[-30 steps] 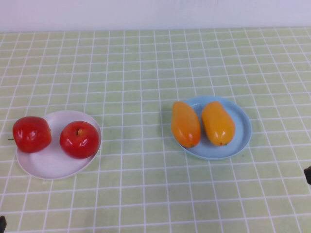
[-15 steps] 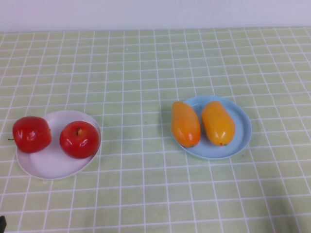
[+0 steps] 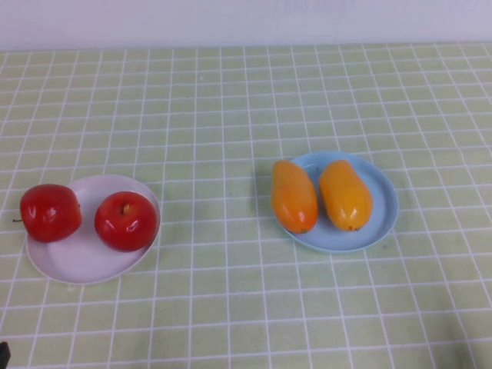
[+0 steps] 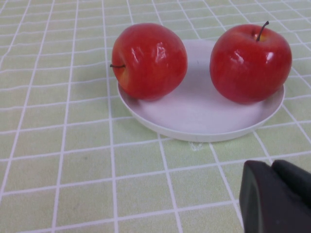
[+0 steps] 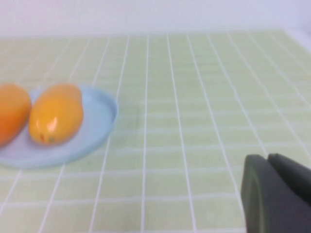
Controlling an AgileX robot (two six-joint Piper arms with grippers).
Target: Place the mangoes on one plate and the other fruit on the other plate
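Two orange mangoes lie side by side on the light blue plate. Two red apples sit on the white plate, the left one resting on its rim. In the left wrist view my left gripper is shut and empty, on the near side of the white plate and its apples. In the right wrist view my right gripper is shut and empty, well off to the side of the blue plate and the mangoes.
A green tablecloth with a white grid covers the table up to a pale wall at the back. A dark bit of the left arm shows at the bottom left corner of the high view.
The dark tip of the right arm at the right edge of the high view has drawn back out of sight. Fruit and plates have not moved.
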